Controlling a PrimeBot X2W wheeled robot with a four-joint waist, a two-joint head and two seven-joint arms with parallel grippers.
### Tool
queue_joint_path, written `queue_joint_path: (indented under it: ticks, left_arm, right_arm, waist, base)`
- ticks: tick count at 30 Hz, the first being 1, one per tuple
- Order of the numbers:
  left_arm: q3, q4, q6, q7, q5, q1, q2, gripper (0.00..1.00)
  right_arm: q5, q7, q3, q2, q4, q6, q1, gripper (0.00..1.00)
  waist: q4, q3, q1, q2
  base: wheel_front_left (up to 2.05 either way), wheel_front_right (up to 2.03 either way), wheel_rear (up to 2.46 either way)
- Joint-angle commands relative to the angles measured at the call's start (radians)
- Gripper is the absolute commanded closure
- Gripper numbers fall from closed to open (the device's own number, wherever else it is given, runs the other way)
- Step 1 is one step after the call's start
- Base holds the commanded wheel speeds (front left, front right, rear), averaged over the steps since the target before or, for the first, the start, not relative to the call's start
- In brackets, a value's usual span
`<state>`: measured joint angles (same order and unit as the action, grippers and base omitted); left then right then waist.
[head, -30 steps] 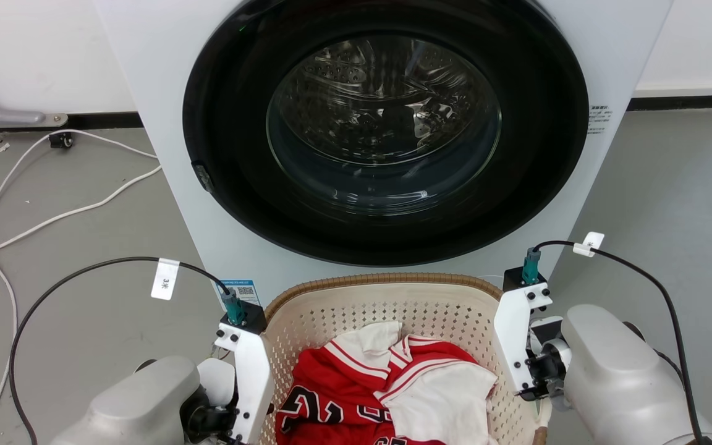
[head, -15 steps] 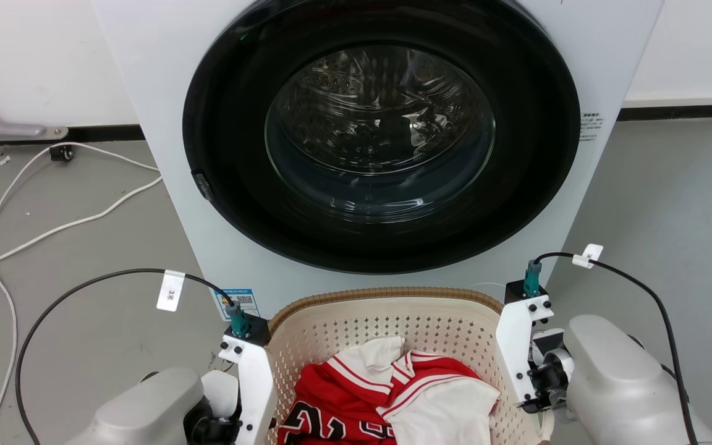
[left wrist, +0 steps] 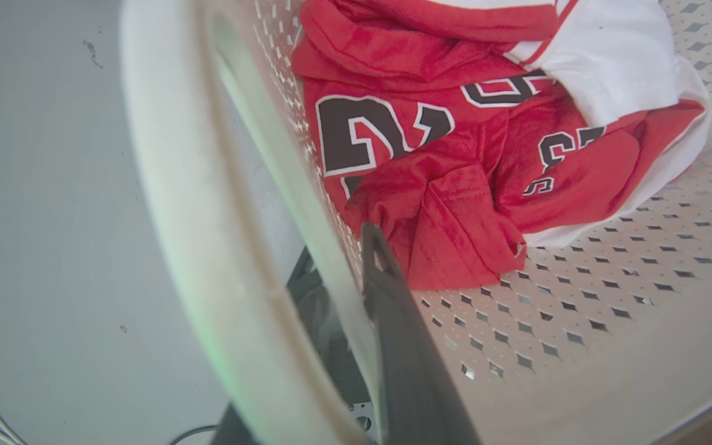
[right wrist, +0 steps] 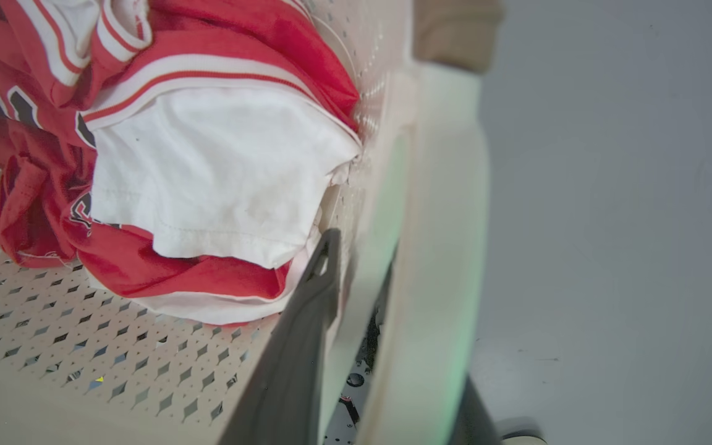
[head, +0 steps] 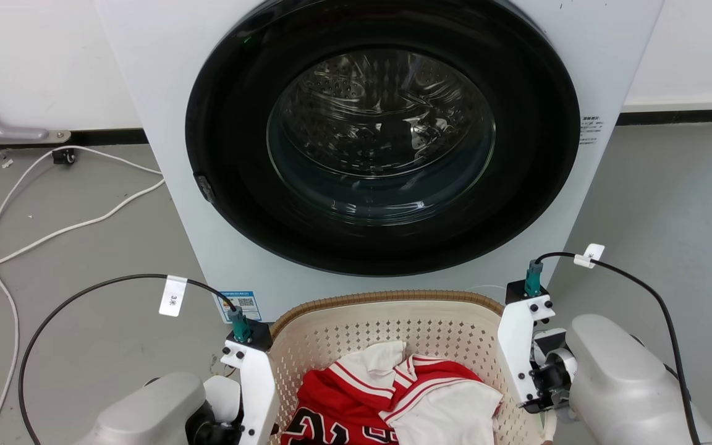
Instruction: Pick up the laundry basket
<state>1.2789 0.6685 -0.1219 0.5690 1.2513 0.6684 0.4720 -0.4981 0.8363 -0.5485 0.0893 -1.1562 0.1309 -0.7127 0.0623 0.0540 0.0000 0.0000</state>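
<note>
laundry basket (head: 387,296) sits right in front of the washing machine (head: 146,62), between both arms. can't tell if it's off the floor (head: 84,235) yet. left hand (left wrist: 337,259) straddles the left wall by the white handle (left wrist: 164,185), one finger inside and one outside, and looks clenched on it. right hand (right wrist: 359,259) does the same on the right wall. thin perforated plastic, will likely flex. load is just a red-and-white jersey (head: 343,395), so probably light. best hold: rim/handles, both sides level, or it may twist and tip.
</note>
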Motion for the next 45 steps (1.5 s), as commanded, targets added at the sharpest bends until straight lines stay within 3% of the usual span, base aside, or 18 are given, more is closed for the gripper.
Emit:
queue_joint_path:
  ticks: [1,45]
  left_arm:
    - [0.003,-0.004,-0.015,0.007,-0.002,-0.012,0.021,1.0]
    - [0.003,0.006,-0.015,-0.013,-0.006,-0.012,0.025,1.0]
  right_arm:
    - [0.003,0.0,-0.008,0.038,0.003,0.0,0.002,1.0]
    - [-0.072,-0.02,-0.079,0.043,-0.018,0.0,-0.028,1.0]
  waist:
    - [0.0,-0.003,0.0,0.0]
    - [0.001,-0.009,0.0,0.0]
  base:
    - [0.0,0.0,0.0]
    - [0.0,0.0,0.0]
